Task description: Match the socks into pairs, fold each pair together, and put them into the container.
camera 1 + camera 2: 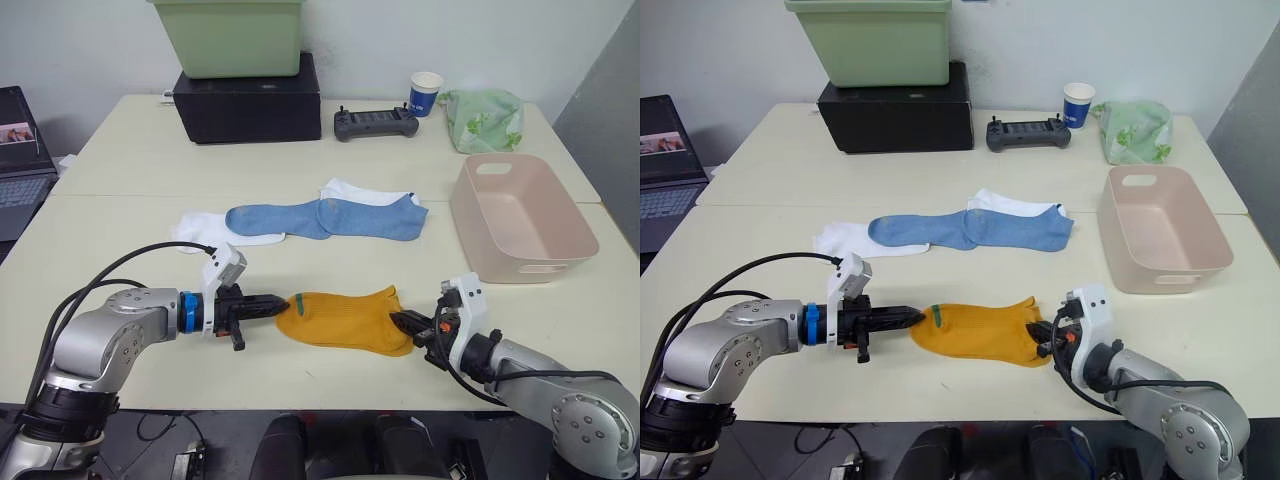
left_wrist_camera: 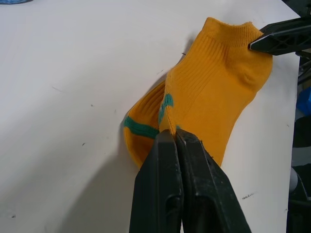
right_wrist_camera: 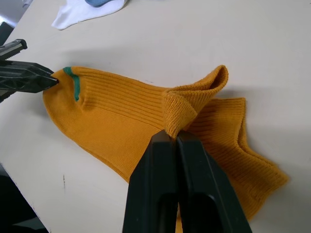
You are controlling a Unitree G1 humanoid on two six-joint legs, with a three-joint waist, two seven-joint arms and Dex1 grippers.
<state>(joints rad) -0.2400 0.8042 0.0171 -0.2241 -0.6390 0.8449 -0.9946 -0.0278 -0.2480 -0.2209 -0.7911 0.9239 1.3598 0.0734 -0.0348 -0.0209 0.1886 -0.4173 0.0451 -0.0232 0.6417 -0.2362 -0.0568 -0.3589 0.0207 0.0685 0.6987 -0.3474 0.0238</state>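
Observation:
Two mustard-orange socks (image 1: pixel 345 320) lie stacked near the table's front edge, green marks at their left end. My left gripper (image 1: pixel 283 303) is shut on that marked end (image 2: pixel 165 104). My right gripper (image 1: pixel 405 323) is shut on the opposite cuff end, a bunched fold of orange fabric (image 3: pixel 182 109) pinched between its fingers. Further back, two light blue socks (image 1: pixel 330 218) lie across two white socks (image 1: pixel 215 228). The pale pink container (image 1: pixel 575 225) stands empty at the right.
At the back stand a light green bin (image 1: pixel 230 35) on a black box (image 1: pixel 248 100), a black controller (image 1: pixel 376 122), a blue paper cup (image 1: pixel 425 93) and a leaf-print cloth (image 1: pixel 485 120). A laptop (image 1: pixel 20 165) sits at the far left.

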